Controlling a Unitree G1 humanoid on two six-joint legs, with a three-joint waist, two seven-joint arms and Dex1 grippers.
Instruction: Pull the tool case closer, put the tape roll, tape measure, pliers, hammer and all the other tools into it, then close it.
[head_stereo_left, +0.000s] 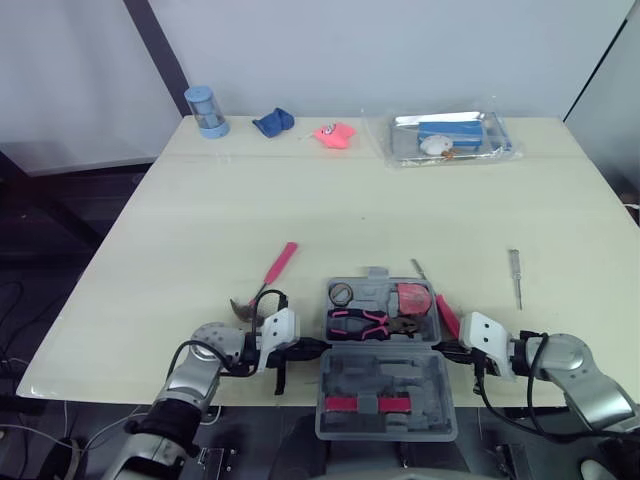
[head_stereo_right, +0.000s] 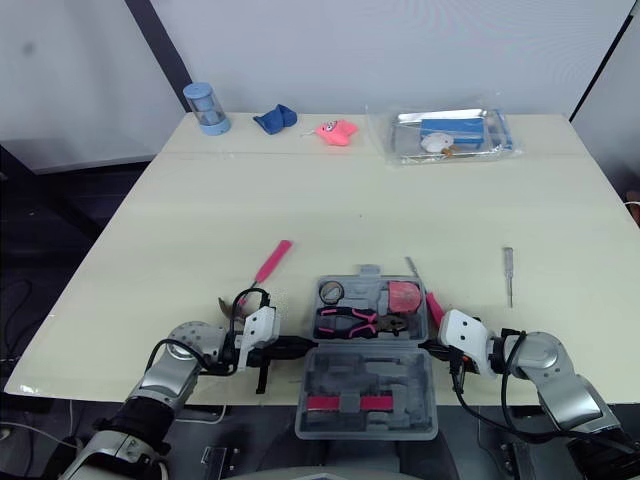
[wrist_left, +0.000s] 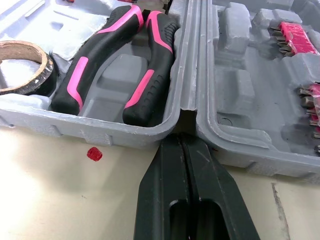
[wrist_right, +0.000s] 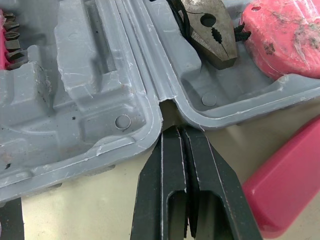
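The tool case (head_stereo_left: 440, 385) lies open at the near edge of the bench (head_stereo_left: 300, 200), its lid half nearest the robot and reaching past that edge, with 2 pink strips of bits (head_stereo_left: 365, 403) set in the lid. The left gripper (wrist_left: 181, 137) lies low on the bench at the left end of the hinge seam, its 2 fingers pressed together with the tips in the notch between tray and lid. The right gripper (wrist_right: 172, 131) sits at the right end of the same seam, fingers also together, tips at the notch.

In the tray half lie the pink-and-black pliers (head_stereo_left: 365, 323), and behind them the tape roll (head_stereo_left: 342, 293) on the left and the pink tape measure (head_stereo_left: 413, 298) on the right. A small red speck (wrist_left: 94, 153) lies on the bench just beside the tray wall. A pink tool (head_stereo_left: 447, 316) lies against the tray's right side. The hammer (head_stereo_left: 270, 275), with a pink handle, lies on the bench left of the case, near the left gripper. A thin metal tool (head_stereo_left: 419, 269) lies just behind the tray, and a screwdriver (head_stereo_left: 515, 277) lies well to the right.

Along the far edge stand a blue cylinder (head_stereo_left: 206, 110), a blue cloth (head_stereo_left: 272, 122), a pink item (head_stereo_left: 335, 134) and a clear bag (head_stereo_left: 445, 138) of things.
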